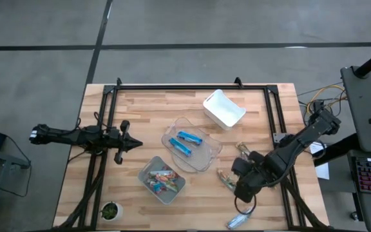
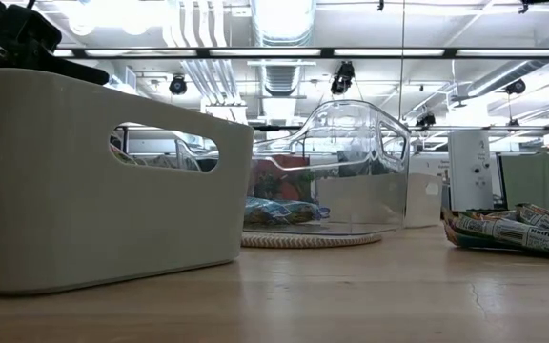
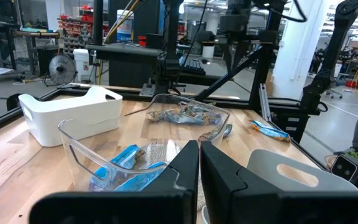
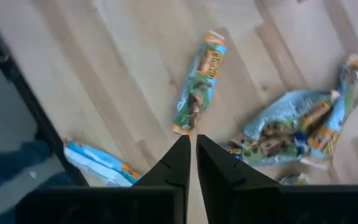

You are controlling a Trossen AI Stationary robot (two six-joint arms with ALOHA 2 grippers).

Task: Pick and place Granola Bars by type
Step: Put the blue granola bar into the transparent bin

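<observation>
My right gripper (image 4: 190,144) is closed and empty — tips just above a greenish-brown bar (image 4: 199,82) on the table. Two blue bars (image 1: 184,142) lie in the clear bin (image 1: 209,160); my left gripper (image 3: 199,149) waits, closed too.

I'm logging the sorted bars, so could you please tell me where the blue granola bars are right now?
In the high view, two blue granola bars lie in the clear bin at the table's centre, between the white bin and grey bin.

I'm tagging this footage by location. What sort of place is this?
Probably a robotics lab or workshop: exposed ceiling ducts, a shelf of parts, a floor fan, and a wooden table in a black frame.
</observation>
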